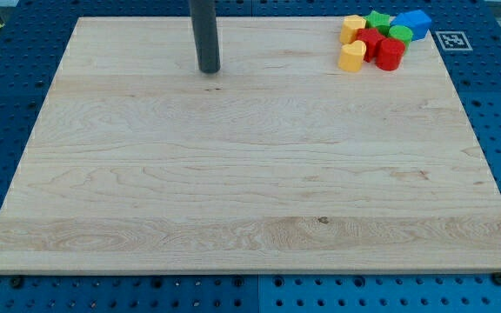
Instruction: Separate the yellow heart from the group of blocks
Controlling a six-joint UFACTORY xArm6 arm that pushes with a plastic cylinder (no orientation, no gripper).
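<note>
A tight group of blocks sits at the board's top right corner. A yellow block point(352, 56) lies at the group's lower left, and a second yellow block point(351, 28) at its upper left; which one is the heart I cannot tell. Between and beside them are a red block point(369, 41), a red cylinder point(390, 54), a green star-like block point(377, 22), a green round block point(400, 34) and a blue block point(415, 23). My tip point(209, 69) rests on the board near the top, well to the left of the group, touching no block.
The wooden board point(233, 174) lies on a blue perforated table. A black-and-white marker tag point(452, 39) sits just off the board's top right corner.
</note>
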